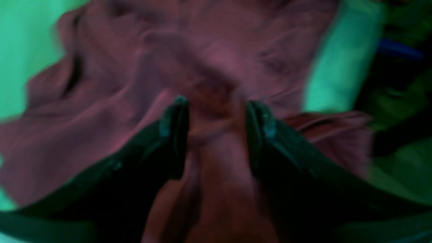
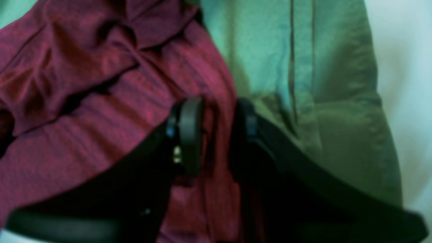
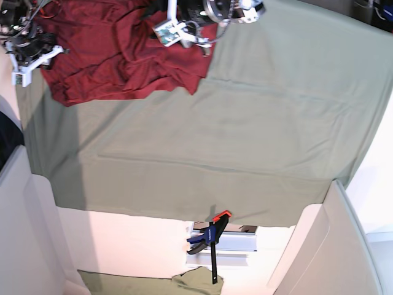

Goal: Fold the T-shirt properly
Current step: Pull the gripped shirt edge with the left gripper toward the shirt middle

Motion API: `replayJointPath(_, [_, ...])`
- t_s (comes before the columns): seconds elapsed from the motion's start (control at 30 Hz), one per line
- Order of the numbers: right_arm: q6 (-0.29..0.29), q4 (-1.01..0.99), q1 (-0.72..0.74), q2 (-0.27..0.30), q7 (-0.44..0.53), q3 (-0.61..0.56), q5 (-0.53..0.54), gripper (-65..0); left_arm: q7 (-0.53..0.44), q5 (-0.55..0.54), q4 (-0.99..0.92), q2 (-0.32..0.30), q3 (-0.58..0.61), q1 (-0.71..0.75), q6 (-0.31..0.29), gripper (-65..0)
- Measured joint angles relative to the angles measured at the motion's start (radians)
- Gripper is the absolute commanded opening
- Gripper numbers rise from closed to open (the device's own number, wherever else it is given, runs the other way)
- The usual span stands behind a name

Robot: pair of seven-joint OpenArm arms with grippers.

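Because the T-shirt point(image 3: 116, 52) is thin, soft and floppy, it should be light and will sag; hems or shoulders look best to hold. It lies bunched in the green cloth's point(image 3: 245, 123) corner. Left hand point(image 1: 216, 114) spread above it; right hand point(image 2: 219, 118) open over its edge.

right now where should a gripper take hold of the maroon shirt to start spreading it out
Probably at the loose lower corner of the T-shirt, coming from above and pinching the hem. The shirt is bunched in heavy wrinkles at the far corner of the olive-green cloth, and that corner lies flatter at the outer edge. The rumpled middle would likely pick up several layers at once.
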Motion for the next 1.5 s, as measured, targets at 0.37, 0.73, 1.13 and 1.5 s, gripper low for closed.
replayJointPath(0.37, [-0.001, 0.037, -0.003, -0.001, -0.034, 0.000, 0.003, -30.1, 0.015, -0.166, 0.000, -0.017, -0.192, 0.000, -0.035, -33.2])
replayJointPath(0.73, [0.000, 0.037, -0.003, -0.014, -0.038, -0.005, 0.006, -65.0, 0.015, -0.177, 0.000, -0.017, -0.201, 0.000, -0.037, -33.2])
replayJointPath(1.13, [0.000, 0.243, -0.028, -0.019, -0.173, 0.038, 0.048, -65.0, 0.039, -0.263, 0.013, -0.101, -0.371, 0.006, -0.039, -33.3])
replayJointPath(1.5, [0.000, 0.436, -0.054, -0.134, -0.188, 0.008, 0.064, -65.0, 0.046, -0.265, 0.008, -0.212, -0.373, 0.042, -0.041, -33.3])
